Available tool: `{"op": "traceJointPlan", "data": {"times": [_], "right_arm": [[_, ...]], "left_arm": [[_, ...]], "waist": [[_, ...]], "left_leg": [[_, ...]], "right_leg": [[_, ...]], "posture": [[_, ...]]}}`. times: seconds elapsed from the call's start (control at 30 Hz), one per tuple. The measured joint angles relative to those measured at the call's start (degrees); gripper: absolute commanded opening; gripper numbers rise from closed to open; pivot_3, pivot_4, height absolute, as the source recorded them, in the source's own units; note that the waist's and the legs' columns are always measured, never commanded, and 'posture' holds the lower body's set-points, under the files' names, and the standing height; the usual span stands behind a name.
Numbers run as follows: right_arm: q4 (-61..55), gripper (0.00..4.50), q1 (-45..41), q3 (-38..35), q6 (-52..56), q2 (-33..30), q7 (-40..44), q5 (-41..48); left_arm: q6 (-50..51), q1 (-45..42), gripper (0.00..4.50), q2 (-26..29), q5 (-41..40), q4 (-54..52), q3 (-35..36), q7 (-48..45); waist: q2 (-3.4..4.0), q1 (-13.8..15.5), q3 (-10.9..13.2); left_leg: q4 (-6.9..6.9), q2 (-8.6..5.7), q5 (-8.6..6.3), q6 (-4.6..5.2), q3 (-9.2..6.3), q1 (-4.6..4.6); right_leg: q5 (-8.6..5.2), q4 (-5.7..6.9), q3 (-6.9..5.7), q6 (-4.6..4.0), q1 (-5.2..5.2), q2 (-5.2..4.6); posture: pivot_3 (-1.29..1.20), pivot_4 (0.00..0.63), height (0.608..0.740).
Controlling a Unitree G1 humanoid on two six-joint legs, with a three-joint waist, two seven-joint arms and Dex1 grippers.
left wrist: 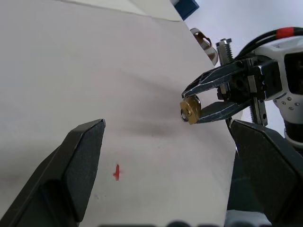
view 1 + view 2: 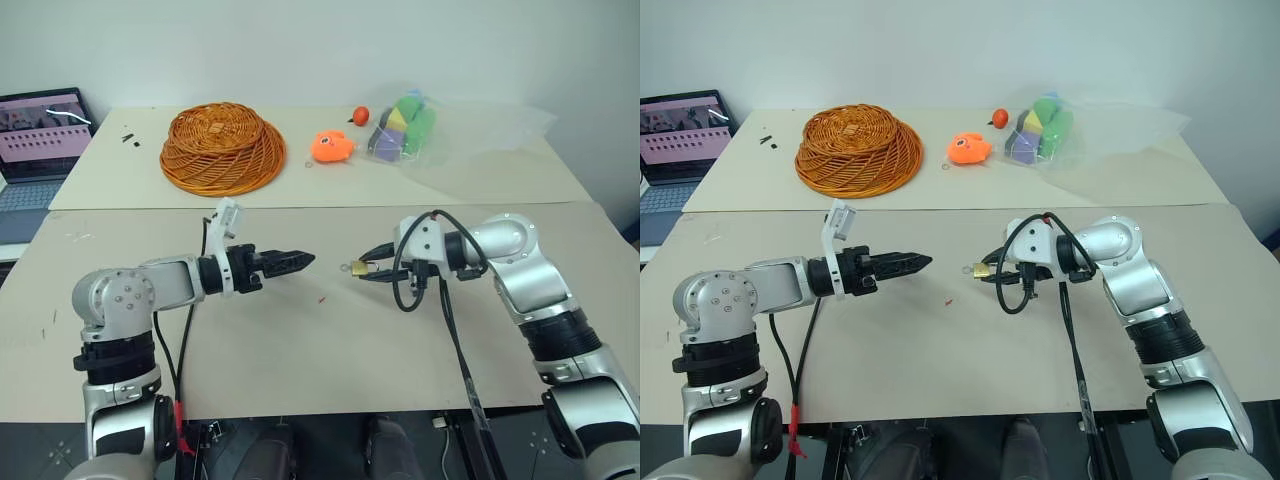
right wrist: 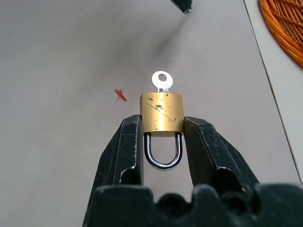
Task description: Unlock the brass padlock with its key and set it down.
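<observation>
Here | right hand [image 3: 162,135] clamps brass padlock [image 3: 162,112] | key [image 3: 162,81] inserted | shackle [image 3: 163,152] closed

A plain white wall [image 2: 300,50] stands behind two pale beige desks set end to end, the near desk [image 2: 300,340] meeting the far desk [image 2: 500,170] along a straight seam. An open laptop [image 2: 40,140] sits at far left. Even light, soft shadows.

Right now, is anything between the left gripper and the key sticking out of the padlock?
Nothing visible. The left gripper is open, facing the key across a bare gap above the table. The right gripper holds the brass padlock, key end toward it.
</observation>
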Motion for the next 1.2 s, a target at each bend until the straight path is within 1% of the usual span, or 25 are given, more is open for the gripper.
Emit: {"op": "traceJointPlan", "data": {"times": [0.1,0.2,0.37,0.47,0.5,0.57,0.9,1.1,1.2], "right_arm": [[-0.1,0.89,0.0,-0.5,0.0,-0.2,-0.3,0.3],[-1.0,0.89,0.0,-0.5,0.3,-0.1,-0.5,0.8],[-2.6,0.89,0.0,-0.7,1.8,-0.1,-1.1,2.0],[-3.5,0.89,-0.1,-0.7,2.6,-0.1,-1.2,2.7],[-3.9,0.89,-0.1,-0.7,2.8,-0.2,-1.3,3.0],[-4.3,0.89,-0.2,-0.7,3.0,-0.2,-1.3,3.0],[-4.6,0.89,-0.8,-0.8,4.1,-0.2,-1.6,3.1],[-4.0,0.89,-2.6,-0.8,4.0,0.5,-2.4,3.0],[-3.4,0.89,-3.1,-0.5,3.9,1.9,-2.8,2.9]], "left_arm": [[2.8,-0.5,3.48,-0.4,-0.6,0.3,1.3,1.8],[4.9,-1.5,2.20,-2.6,-1.8,0.3,2.5,3.1],[6.8,-2.5,2.20,-5.4,-2.3,1.0,4.1,5.2],[7.1,-3.2,1.50,-6.6,-3.9,1.1,5.0,6.5],[7.1,-3.3,1.05,-7.1,-4.3,1.3,5.4,7.1],[7.1,-3.4,0.38,-7.5,-4.8,1.5,5.8,7.8],[7.1,-3.8,0.38,-8.4,-7.6,2.3,6.2,12.0],[7.1,-3.9,0.38,-12.1,-8.3,2.3,6.4,14.4],[7.1,-3.9,0.38,-12.7,-8.6,2.3,6.4,15.1]], "waist": [[0.00,0.1,0.0],[0.00,0.4,0.0],[-0.01,0.4,0.0],[-0.01,0.4,0.0],[-0.01,0.4,0.0],[-0.01,0.4,0.0],[-0.01,0.4,0.0],[-0.02,0.4,0.0],[-0.02,0.4,0.0]], "left_leg": [[0.00,0.00,0.00,0.00,-0.01,0.00],[0.00,0.03,0.00,-0.01,-0.01,0.00],[0.00,0.03,0.00,-0.01,-0.02,-0.01],[0.00,0.04,0.00,-0.01,-0.02,0.00],[0.00,0.03,0.00,-0.02,-0.01,0.00],[0.00,0.03,0.00,-0.01,-0.01,0.00],[0.00,0.02,0.00,-0.01,-0.01,-0.01],[0.00,0.01,0.00,-0.02,-0.01,-0.01],[0.01,0.01,0.00,-0.02,-0.01,-0.01]], "right_leg": [[0.00,0.00,0.00,0.00,0.01,0.00],[0.00,-0.02,0.00,0.00,0.02,0.00],[0.00,-0.02,0.00,0.00,0.01,0.00],[0.00,-0.03,0.01,0.00,0.02,0.00],[0.00,-0.03,0.01,0.00,0.02,0.00],[0.00,-0.02,0.01,0.00,0.02,0.00],[0.00,-0.03,0.01,-0.01,0.02,-0.01],[0.00,-0.03,0.01,-0.01,0.02,-0.01],[0.00,-0.03,0.01,-0.01,0.02,-0.01]], "posture": [[0.00,0.150,0.739],[0.00,0.150,0.739],[0.00,0.150,0.739],[0.00,0.150,0.739],[0.00,0.150,0.739],[0.00,0.150,0.739],[0.00,0.150,0.739],[0.00,0.150,0.739],[0.00,0.150,0.739]]}}
